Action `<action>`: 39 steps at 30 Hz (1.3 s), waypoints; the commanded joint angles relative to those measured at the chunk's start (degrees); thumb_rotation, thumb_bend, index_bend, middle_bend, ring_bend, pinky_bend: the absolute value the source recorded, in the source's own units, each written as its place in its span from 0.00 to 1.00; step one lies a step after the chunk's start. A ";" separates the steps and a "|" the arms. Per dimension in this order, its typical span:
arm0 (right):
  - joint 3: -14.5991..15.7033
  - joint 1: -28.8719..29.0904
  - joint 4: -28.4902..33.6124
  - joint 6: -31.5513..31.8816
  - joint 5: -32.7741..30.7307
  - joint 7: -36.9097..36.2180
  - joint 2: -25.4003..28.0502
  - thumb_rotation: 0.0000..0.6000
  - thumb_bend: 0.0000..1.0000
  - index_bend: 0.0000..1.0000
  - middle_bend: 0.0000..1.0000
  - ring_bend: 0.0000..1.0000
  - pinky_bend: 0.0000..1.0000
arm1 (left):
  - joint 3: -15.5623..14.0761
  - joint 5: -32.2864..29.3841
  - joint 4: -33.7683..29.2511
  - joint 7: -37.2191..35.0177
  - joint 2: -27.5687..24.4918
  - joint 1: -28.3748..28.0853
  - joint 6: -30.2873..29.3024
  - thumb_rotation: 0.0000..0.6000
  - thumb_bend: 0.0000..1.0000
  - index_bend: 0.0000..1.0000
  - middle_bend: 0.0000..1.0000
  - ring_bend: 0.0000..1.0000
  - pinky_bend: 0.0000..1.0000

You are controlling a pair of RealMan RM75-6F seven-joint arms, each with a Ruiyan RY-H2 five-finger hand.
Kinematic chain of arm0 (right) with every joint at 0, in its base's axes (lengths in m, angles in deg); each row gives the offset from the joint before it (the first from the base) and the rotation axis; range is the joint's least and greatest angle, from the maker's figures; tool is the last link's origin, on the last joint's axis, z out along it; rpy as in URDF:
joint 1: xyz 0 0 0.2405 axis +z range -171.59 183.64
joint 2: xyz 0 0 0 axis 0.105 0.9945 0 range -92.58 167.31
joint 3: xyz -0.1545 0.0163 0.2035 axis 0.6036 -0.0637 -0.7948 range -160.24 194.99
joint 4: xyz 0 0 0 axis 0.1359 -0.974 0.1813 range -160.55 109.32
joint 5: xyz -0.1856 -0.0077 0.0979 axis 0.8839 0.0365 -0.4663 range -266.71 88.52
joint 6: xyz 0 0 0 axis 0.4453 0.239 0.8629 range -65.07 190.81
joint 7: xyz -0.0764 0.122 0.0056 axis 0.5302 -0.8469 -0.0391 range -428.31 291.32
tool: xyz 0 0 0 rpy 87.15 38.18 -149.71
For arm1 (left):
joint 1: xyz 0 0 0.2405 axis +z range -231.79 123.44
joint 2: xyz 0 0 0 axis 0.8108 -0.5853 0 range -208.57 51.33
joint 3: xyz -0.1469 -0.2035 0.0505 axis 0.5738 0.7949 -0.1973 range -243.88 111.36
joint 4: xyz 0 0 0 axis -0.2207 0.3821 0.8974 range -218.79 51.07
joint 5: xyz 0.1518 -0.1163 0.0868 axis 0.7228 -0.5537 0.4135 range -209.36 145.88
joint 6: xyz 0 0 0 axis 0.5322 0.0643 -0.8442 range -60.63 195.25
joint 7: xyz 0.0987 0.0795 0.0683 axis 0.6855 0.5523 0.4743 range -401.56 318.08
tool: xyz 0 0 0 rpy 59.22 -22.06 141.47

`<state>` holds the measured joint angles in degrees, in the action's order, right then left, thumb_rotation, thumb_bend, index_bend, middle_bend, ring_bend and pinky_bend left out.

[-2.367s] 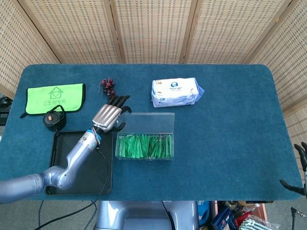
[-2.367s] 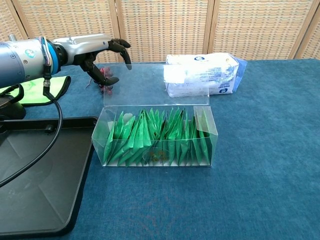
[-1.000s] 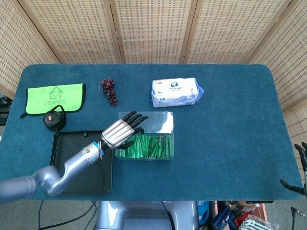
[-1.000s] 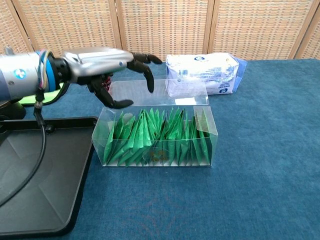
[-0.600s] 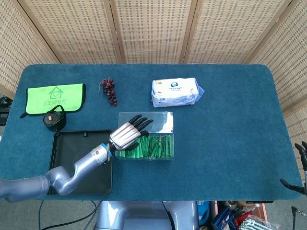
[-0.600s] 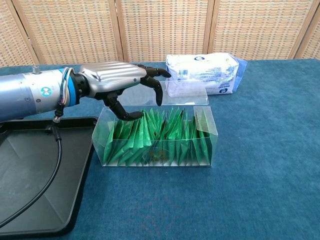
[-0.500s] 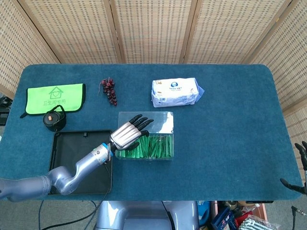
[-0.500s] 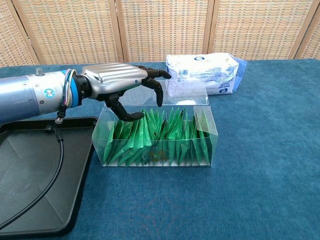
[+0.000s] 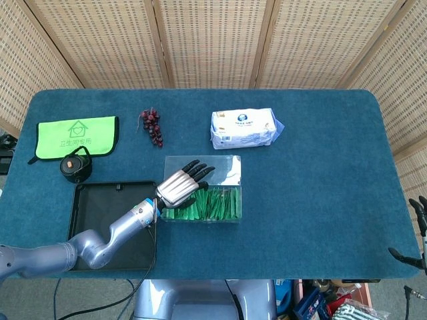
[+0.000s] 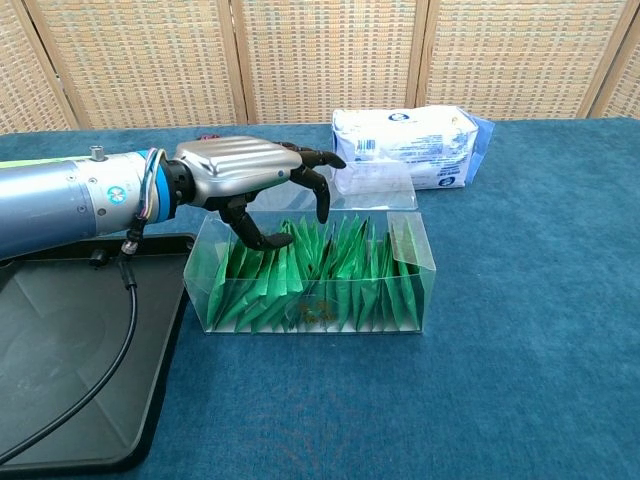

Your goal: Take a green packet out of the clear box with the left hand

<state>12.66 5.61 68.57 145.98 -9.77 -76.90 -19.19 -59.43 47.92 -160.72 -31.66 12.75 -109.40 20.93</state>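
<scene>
A clear box [image 9: 235, 203] [image 10: 424, 268] sits mid-table, packed with upright green packets [image 9: 217, 204] [image 10: 340, 270]. My left hand [image 9: 181, 186] [image 10: 250, 175] hovers over the box's left half, palm down, fingers apart and curved downward, holding nothing. Its fingertips [image 10: 322, 210] reach to about the packets' top edges; contact is not clear. My right hand [image 9: 417, 240] shows only as dark fingers at the far right edge of the head view, off the table.
A black tray [image 9: 87, 230] [image 10: 60, 380] lies left of the box under my left forearm. A white tissue pack [image 9: 244, 128] [image 10: 405, 146] lies behind the box. Grapes [image 9: 151, 125], a green cloth [image 9: 77, 137] and a small black pot [image 9: 76, 167] are at back left.
My left hand moved from behind the box's left end to over the box and dropped lower towards the packets. The box and packets have not moved.
</scene>
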 commanded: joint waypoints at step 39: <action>-0.20 0.29 -0.32 -1.06 -1.12 0.24 -0.20 1.00 0.00 0.00 0.00 0.00 0.00 | -0.54 0.48 4.61 -2.78 4.33 -0.41 0.29 1.00 0.43 0.56 0.00 0.00 0.00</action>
<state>12.46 5.90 68.26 144.92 -10.89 -76.66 -19.38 -59.97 48.39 -156.13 -34.43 17.07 -109.81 21.21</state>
